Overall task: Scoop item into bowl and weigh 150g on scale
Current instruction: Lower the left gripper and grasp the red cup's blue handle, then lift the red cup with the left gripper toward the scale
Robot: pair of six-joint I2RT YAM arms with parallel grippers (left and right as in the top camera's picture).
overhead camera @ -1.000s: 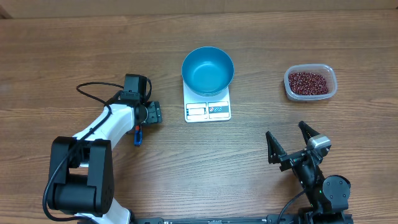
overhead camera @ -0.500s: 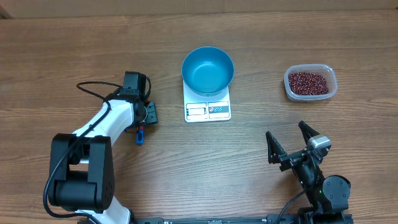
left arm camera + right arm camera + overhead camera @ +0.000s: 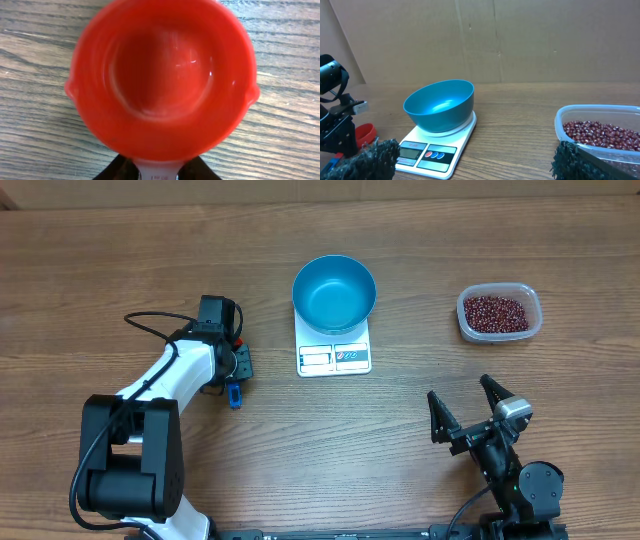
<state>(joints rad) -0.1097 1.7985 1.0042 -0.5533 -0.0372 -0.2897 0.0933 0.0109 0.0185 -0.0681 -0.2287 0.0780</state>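
Clearly on L wrist: red scoop (image 3: pixel 162 75) (overhead: barely)

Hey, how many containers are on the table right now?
3: the blue bowl sits on the scale at the center; the clear tub of beans is at the right; the red scoop lies left of the scale. None seems fully hidden.

Wooden table (image 3: pixel 120 260) spreading across whole overhead view, brown grain running sideways, darker streaks showing. Plain cardboard backdrop (image 3: pixel 545 40) standing upright behind table's far edge, vertical seam and faint creases crossing it. Soft even light falling from above, casting only short, faint shadows on wood.
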